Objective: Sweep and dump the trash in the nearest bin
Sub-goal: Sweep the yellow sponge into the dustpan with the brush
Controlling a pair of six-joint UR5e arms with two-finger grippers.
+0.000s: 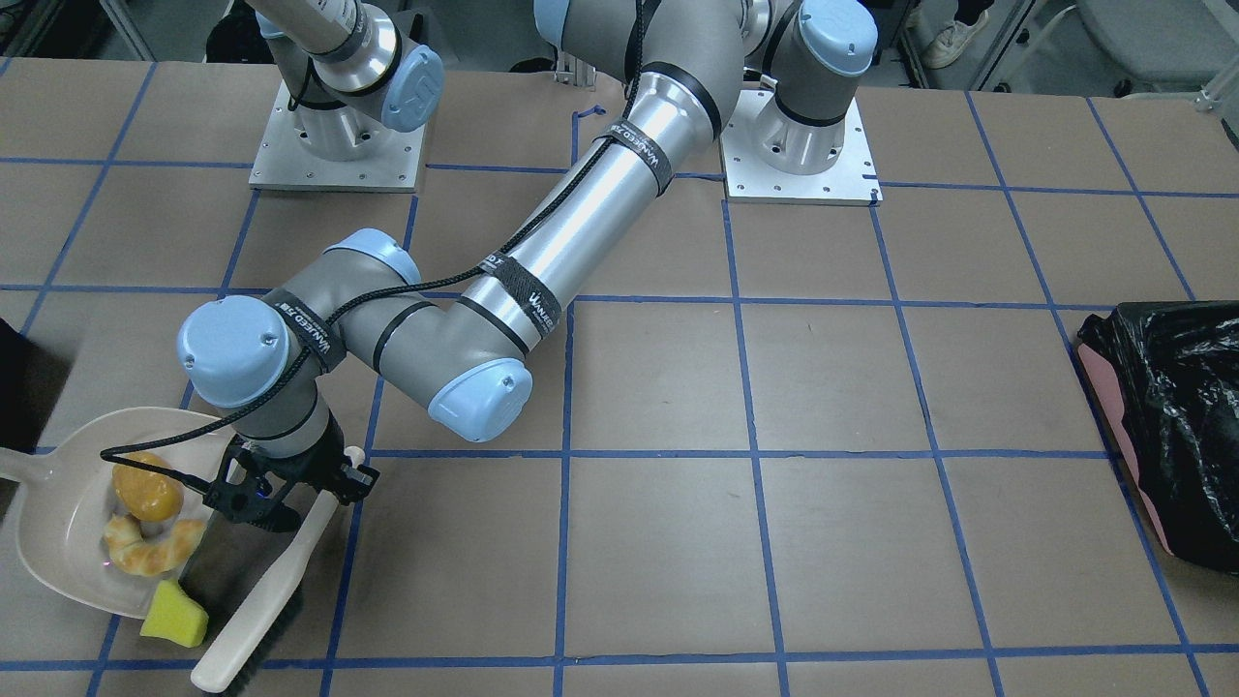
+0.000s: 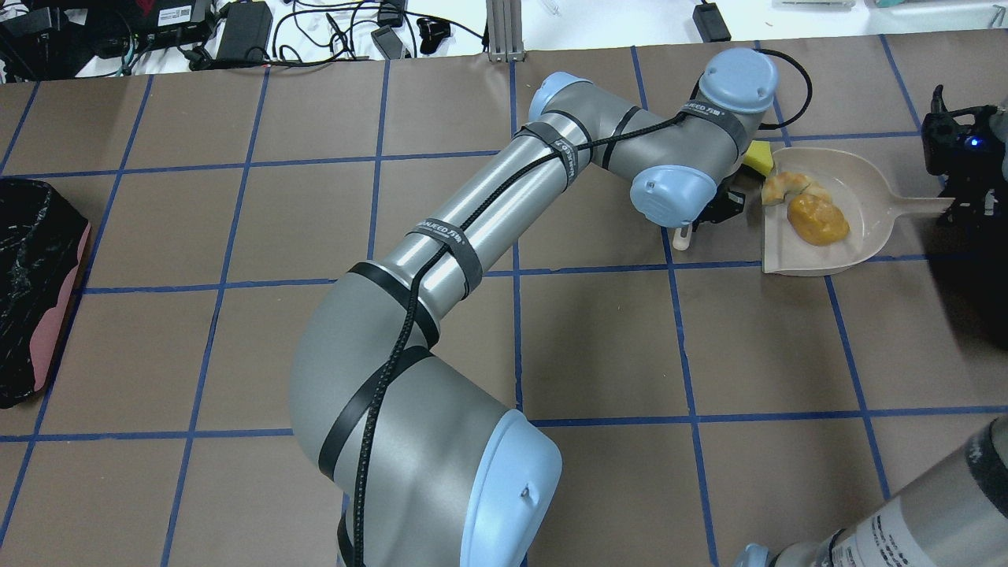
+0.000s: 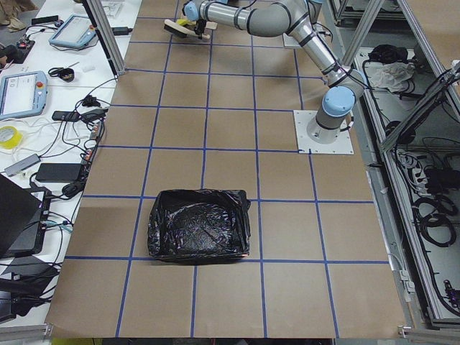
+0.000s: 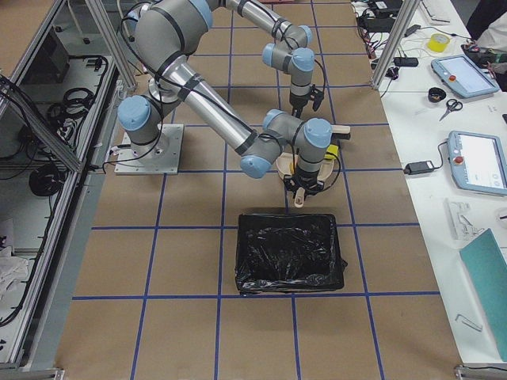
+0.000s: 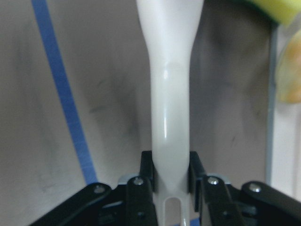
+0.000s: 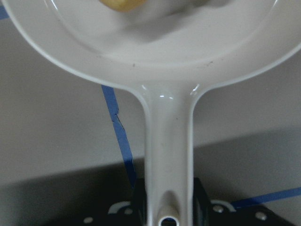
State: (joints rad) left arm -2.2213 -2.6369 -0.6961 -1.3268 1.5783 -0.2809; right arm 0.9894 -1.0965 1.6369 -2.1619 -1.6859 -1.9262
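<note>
Bristles down, the cream hand brush (image 1: 276,581) lies slanted on the table (image 1: 774,542). Its handle is pinched between the closed fingers of the left gripper (image 5: 170,174), so we can drag it sideways toward the dustpan (image 1: 53,528). The right gripper (image 6: 165,200) is clamped on the pan's handle, which we judge holds the lip flat on the table as a backstop. Inside rest the orange-brown bun (image 1: 147,492) and the croissant (image 1: 150,550). The yellow sponge (image 1: 174,615) sits at the lip, just beside the brush head (we judge it not yet in). The black-lined bin (image 4: 289,253) stands close by, the likely dump. Straps (image 1: 532,308) binding the left arm's cable (image 1: 455,271) read "WANEED".
</note>
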